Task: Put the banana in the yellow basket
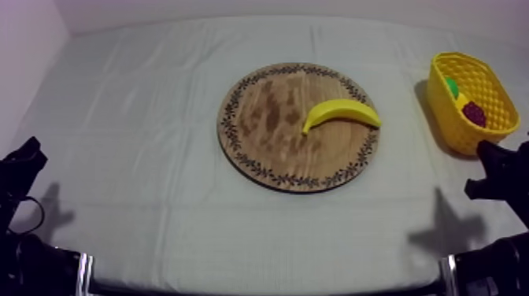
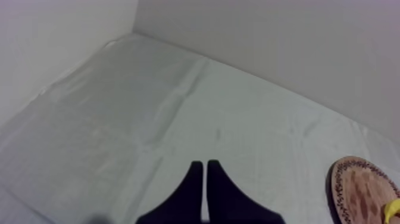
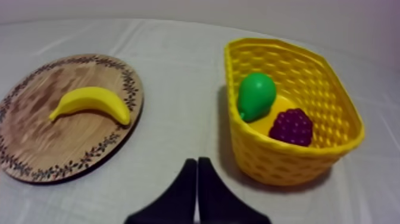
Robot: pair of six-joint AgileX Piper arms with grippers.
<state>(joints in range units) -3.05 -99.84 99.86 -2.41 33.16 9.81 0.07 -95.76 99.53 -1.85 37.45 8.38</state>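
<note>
Right wrist view: banana (image 3: 90,102) on board (image 3: 36,143), apart from right gripper (image 3: 197,162)

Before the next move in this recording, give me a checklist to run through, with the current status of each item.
1. Banana lies alone on the board, nothing over it: ok.
2. Basket upright, with room beside the pear and grapes: ok.
3. Right gripper open for a grasp: not ok, fingers together.
4. Left gripper away from the board: ok, shut over the cloth.
</note>
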